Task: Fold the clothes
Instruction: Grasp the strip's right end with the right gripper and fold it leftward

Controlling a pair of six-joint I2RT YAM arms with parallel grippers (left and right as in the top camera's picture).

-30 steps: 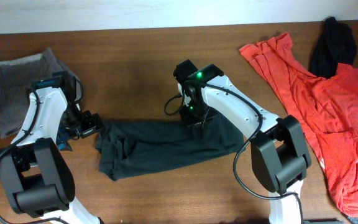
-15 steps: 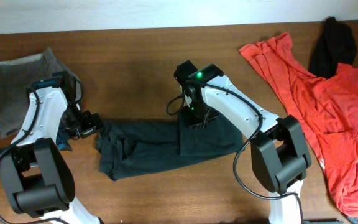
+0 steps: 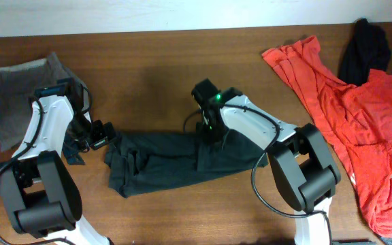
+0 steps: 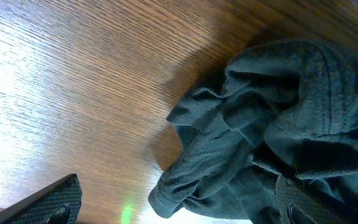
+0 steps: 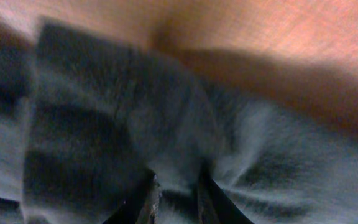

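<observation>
Right gripper [image 3: 213, 133] is down on the far edge of the dark green garment [image 3: 182, 160], right of its middle. The blurred right wrist view shows its two fingers [image 5: 143, 198] drawn close together with a small gap between them. The left gripper [image 3: 98, 135] sits low at the garment's left end. In the left wrist view its fingers [image 4: 50, 203] stand wide apart, with the crumpled, ribbed end of the cloth [image 4: 247, 130] bunched between them and gripped by neither. The garment lies stretched left to right across the middle of the wooden table [image 3: 148, 75], rumpled at its left. A grey garment [image 3: 19, 88] is heaped at the far left. A red shirt [image 3: 349, 116] sprawls at the right, touching a black garment [image 3: 365, 47] in the far right corner.
</observation>
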